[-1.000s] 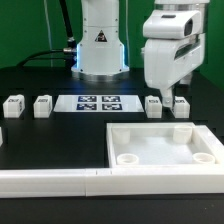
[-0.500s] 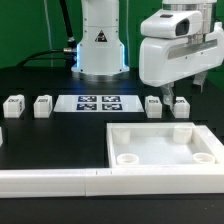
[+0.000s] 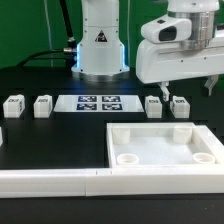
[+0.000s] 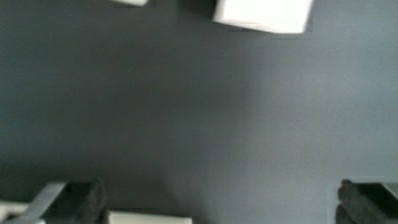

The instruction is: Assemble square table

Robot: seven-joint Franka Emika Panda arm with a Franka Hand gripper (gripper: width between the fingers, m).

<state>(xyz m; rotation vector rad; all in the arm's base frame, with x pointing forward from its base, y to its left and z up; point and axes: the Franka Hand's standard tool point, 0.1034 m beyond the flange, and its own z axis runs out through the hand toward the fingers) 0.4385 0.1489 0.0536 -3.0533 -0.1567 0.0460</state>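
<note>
Gripper (image 3: 187, 90) hangs low over the exterior view's right part of the black table (image 3: 30, 85). Fingers (image 4: 71, 200) are spread wide with mostly bare dark surface between them. Nothing is held.

Task parts: the square slab (image 3: 160, 142) lies flat at the front, sockets up, beside the border wall (image 3: 60, 180). 4 leg blocks (image 3: 154, 105) stand loose in a row behind it, 2 to the exterior view's left of the marker board (image 3: 97, 102) and 2 to its right. No leg sits in a socket, so I judge assembly not begun.

Step in hand, my judgement: approach to 1 of the 2 right-hand legs, which sit below the gripper. To do it well:
- Centre the block between the fingers before descending.
- Set the jaws square across its flat faces.
- Come down straight.
- Keep clear of the neighbouring leg just beside it.

Hard to read:
- The wrist view is blurred. White pieces (image 4: 267, 12) are cut by its edges, and I cannot tell which parts they are.
- The exterior view crops the arm above the gripper.
- The fingertips partly merge with the dark background.
</note>
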